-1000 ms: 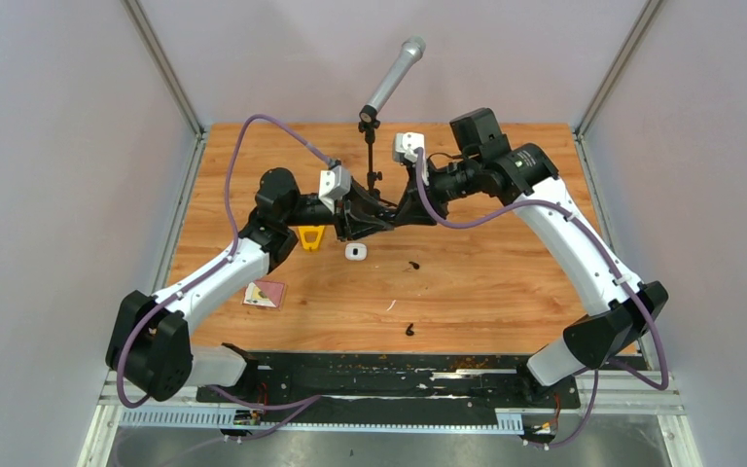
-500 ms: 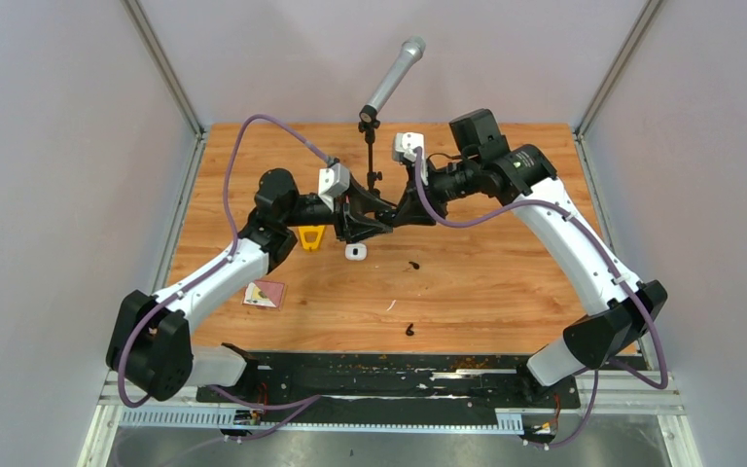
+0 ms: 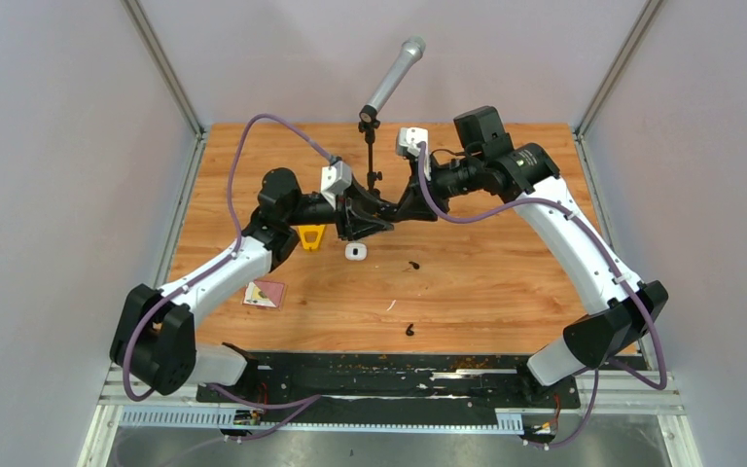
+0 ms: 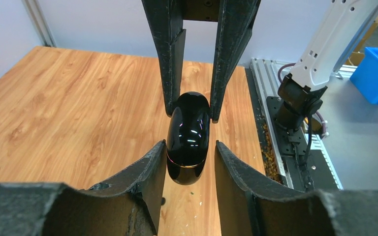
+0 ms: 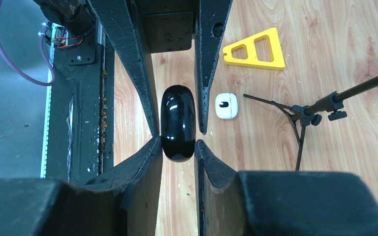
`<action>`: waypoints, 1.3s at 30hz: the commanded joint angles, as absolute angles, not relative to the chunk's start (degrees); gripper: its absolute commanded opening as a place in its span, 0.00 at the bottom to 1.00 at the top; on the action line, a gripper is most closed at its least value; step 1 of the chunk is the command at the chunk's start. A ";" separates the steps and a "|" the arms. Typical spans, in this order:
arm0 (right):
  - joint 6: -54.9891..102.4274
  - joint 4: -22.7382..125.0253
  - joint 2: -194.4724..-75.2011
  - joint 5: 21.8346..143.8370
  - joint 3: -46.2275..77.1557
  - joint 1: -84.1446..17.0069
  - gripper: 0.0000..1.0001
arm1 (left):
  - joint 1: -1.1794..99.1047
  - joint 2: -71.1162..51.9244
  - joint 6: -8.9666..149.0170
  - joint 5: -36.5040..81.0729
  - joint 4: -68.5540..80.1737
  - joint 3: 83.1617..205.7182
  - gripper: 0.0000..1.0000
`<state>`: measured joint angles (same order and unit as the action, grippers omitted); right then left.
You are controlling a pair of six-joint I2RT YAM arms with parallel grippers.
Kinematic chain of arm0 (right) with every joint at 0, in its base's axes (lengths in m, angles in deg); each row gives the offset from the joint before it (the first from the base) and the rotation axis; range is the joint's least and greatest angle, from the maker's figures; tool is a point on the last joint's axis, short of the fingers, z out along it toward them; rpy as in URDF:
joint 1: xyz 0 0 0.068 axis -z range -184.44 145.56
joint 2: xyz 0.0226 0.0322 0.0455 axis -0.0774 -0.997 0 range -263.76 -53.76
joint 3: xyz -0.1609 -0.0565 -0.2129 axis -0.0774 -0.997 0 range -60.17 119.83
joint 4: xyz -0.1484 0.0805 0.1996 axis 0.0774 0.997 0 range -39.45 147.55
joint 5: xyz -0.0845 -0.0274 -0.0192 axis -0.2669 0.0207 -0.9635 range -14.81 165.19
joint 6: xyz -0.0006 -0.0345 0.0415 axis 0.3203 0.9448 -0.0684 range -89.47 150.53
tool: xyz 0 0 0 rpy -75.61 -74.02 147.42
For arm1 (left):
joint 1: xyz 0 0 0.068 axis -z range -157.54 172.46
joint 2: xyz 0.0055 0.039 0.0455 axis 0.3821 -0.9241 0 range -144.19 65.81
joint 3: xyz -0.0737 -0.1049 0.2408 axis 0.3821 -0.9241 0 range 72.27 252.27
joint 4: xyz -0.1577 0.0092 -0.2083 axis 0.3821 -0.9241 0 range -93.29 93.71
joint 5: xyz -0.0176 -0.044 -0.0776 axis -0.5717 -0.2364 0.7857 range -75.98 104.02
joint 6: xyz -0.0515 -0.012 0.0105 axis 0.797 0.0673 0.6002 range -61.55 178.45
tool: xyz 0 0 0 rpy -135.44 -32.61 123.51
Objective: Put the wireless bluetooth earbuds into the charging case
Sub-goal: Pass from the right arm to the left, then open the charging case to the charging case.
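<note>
The step in hand is readying the black charging case (image 4: 188,130), which is held in the air above the far middle of the table (image 3: 506,282) where the two arms meet tip to tip. The right gripper (image 5: 177,143) is clamped on one end of it, both pads pressed against its glossy sides. The left gripper (image 4: 189,148) straddles the other end with its jaws slightly released. A sliver of wood shows on one side in the left wrist view, though I cannot be sure the other pad has let go. The case looks closed, its seam running unbroken round the body, so nothing has gone in yet. Two black earbuds (image 3: 413,265) (image 3: 409,330) and a thin white scrap (image 3: 390,305) lie apart on the wood, nearer the arm bases. A white charging case (image 3: 354,252) sits just beside a yellow triangle (image 3: 312,236). The next move probably calls for the left fingers (image 4: 145,172) to close again on one half and take the case while the right gripper opens. Against the frame a second ago, the left arm has shifted slightly at shoulder and elbow, and the right wrist has moved a touch. The case stays in much the same spot, and nothing on the table has moved.
</note>
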<state>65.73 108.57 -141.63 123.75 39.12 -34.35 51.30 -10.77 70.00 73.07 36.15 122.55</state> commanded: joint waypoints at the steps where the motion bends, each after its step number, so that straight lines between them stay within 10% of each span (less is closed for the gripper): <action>1: 64.85 105.79 -139.81 125.78 40.75 -34.20 0.00 | 51.03 -11.48 71.71 73.06 39.24 122.90 0.46; 12: 64.75 105.59 -139.41 125.44 39.29 -34.15 0.00 | 51.03 -11.99 72.41 72.41 41.06 122.66 0.01; 19: 62.73 106.24 -140.60 125.40 38.32 -34.18 0.37 | 51.03 -12.02 67.69 75.08 39.49 123.17 0.00; 39: 49.39 99.66 -143.03 128.04 40.26 -29.38 0.37 | 51.12 -11.53 61.67 76.67 36.26 123.40 0.00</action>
